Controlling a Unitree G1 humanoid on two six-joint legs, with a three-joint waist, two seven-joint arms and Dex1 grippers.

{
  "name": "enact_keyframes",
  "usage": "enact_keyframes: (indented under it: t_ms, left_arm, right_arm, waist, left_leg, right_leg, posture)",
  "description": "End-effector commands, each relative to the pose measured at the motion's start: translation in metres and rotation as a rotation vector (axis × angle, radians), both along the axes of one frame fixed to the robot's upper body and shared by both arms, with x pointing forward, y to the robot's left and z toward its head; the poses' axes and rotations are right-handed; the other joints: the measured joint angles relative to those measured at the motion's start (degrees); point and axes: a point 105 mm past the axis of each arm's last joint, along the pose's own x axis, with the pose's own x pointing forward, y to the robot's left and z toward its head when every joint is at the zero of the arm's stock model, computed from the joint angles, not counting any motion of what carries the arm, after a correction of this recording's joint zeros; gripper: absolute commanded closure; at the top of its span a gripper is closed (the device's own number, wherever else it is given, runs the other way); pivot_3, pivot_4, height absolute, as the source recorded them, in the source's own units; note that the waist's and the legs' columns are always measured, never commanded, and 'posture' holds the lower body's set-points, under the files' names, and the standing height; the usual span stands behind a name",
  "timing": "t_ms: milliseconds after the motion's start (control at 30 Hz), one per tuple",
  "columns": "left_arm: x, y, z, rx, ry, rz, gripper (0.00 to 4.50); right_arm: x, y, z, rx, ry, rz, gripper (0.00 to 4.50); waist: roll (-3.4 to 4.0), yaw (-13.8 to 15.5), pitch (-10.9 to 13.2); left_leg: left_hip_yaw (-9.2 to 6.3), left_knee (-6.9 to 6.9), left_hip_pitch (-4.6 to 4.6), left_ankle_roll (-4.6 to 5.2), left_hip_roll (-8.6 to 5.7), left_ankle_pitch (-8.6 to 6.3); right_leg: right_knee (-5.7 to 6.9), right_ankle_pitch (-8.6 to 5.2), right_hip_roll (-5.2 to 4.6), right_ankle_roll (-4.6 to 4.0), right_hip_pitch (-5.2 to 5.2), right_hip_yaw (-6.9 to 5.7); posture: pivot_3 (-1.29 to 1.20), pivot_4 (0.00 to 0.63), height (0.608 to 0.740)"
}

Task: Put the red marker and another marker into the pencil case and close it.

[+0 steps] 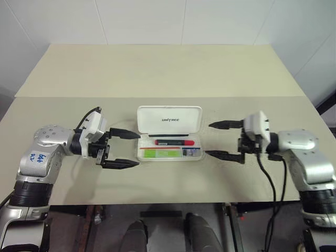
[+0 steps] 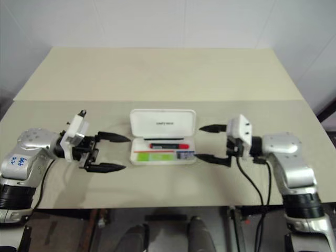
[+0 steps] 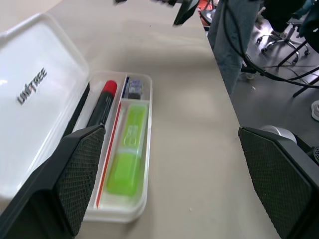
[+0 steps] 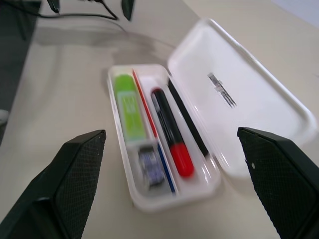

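Black-barrelled red marker (image 1: 171,142) and lime-green marker (image 1: 157,153) both lie in white hard plastic pencil case (image 1: 169,119), centre worktop (image 1: 168,68). Lid open; closing left. Left claw (image 1: 125,149) at 9 o'clock, right claw (image 1: 219,139) at 3 o'clock, both spread, empty.

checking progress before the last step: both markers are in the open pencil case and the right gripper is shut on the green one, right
Not quite. The right gripper is open and holds nothing, apart from the pencil case. The green marker and the red marker do lie inside the open case. The right wrist view shows it.

Even, soft light; faint shadows; right wrist view perhaps slightly blurred.
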Motion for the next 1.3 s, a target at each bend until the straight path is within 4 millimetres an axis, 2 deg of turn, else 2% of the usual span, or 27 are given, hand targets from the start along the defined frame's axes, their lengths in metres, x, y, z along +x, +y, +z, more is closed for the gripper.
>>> enact_keyframes:
  t_ms: [33,133,433,467,500,600,733,1000,1133,1300]
  left_arm:
    - [0.001,0.013,0.008,-0.032,-0.041,0.028,0.19]
    - [0.008,0.022,0.007,-0.032,-0.065,0.069,0.91]
    - [0.018,0.02,0.009,-0.039,-0.098,0.083,4.03]
    - [0.019,0.02,0.009,-0.042,-0.101,0.086,4.34]
    - [0.02,0.02,0.01,-0.047,-0.103,0.091,4.47]
    - [0.026,0.019,0.01,-0.069,-0.117,0.133,4.47]
    - [0.045,0.021,0.018,-0.159,-0.138,0.274,4.47]
    - [0.077,0.044,0.029,-0.281,-0.145,0.543,4.47]
    - [0.094,0.054,0.014,-0.219,-0.114,0.681,4.47]
    - [0.107,0.044,-0.003,-0.176,-0.044,0.7,4.47]
  right_arm:
    - [-0.006,-0.013,0.014,-0.005,-0.058,-0.042,0.01]
    - [-0.008,-0.021,0.017,-0.015,-0.086,-0.081,0.0]
    - [-0.007,-0.018,0.029,0.01,-0.117,-0.088,0.0]
    - [-0.006,-0.018,0.03,0.009,-0.118,-0.088,0.0]
    - [-0.006,-0.018,0.03,0.009,-0.118,-0.089,0.0]
    - [-0.007,-0.017,0.031,0.012,-0.124,-0.088,0.0]
    - [-0.009,-0.015,0.037,0.027,-0.132,-0.085,0.0]
    - [-0.012,-0.013,0.039,0.025,-0.131,-0.085,0.0]
    - [-0.013,-0.012,0.038,0.027,-0.134,-0.088,0.0]
    - [-0.013,-0.011,0.039,0.031,-0.143,-0.093,0.0]
  waist:
    - [0.0,-0.2,0.0]
    - [0.0,-0.2,0.0]
    - [0.0,0.0,0.0]
    - [0.0,0.0,0.0]
    - [0.0,0.0,0.0]
    - [0.0,0.0,0.0]
    - [-0.01,0.1,0.0]
    - [-0.01,0.0,0.0]
    - [-0.01,0.2,0.0]
    - [-0.01,0.6,0.0]
  left_leg:
    - [0.02,0.01,0.02,0.0,0.0,0.0]
    - [0.06,0.0,0.06,0.0,0.02,0.0]
    - [0.06,0.01,0.03,0.01,0.01,0.01]
    - [0.06,0.0,0.02,0.01,0.01,0.01]
    - [0.06,-0.01,0.02,0.01,0.01,0.01]
    - [0.06,-0.01,0.02,0.01,0.01,0.0]
    - [0.05,0.01,0.02,0.02,0.01,0.0]
    - [0.04,0.0,0.03,0.01,0.01,0.0]
    - [0.04,0.01,0.02,0.01,0.0,0.0]
    - [0.04,0.0,0.01,0.01,0.0,0.0]
  right_leg:
    - [-0.01,-0.05,0.0,-0.1,0.01,0.0]
    - [-0.04,-0.09,-0.01,-0.17,0.01,0.0]
    - [-0.05,-0.04,-0.02,-0.08,0.02,0.0]
    - [-0.05,-0.02,-0.02,-0.04,0.02,0.0]
    - [-0.06,0.0,-0.02,0.0,0.02,0.0]
    - [-0.06,0.02,-0.01,0.03,0.02,0.0]
    - [-0.04,0.07,-0.01,0.13,0.02,0.0]
    - [-0.03,0.09,-0.01,0.15,0.02,0.0]
    - [-0.03,0.11,-0.01,0.19,0.02,0.0]
    - [-0.05,0.11,0.0,0.19,0.02,0.0]
  posture:
    - [0.0,0.15,0.74]
    - [0.0,0.15,0.74]
    - [0.0,0.15,0.74]
    - [0.0,0.15,0.74]
    - [0.0,0.15,0.74]
    - [0.0,0.15,0.74]
    - [0.0,0.15,0.74]
    - [0.0,0.15,0.74]
    - [0.0,0.15,0.74]
    - [0.0,0.15,0.74]
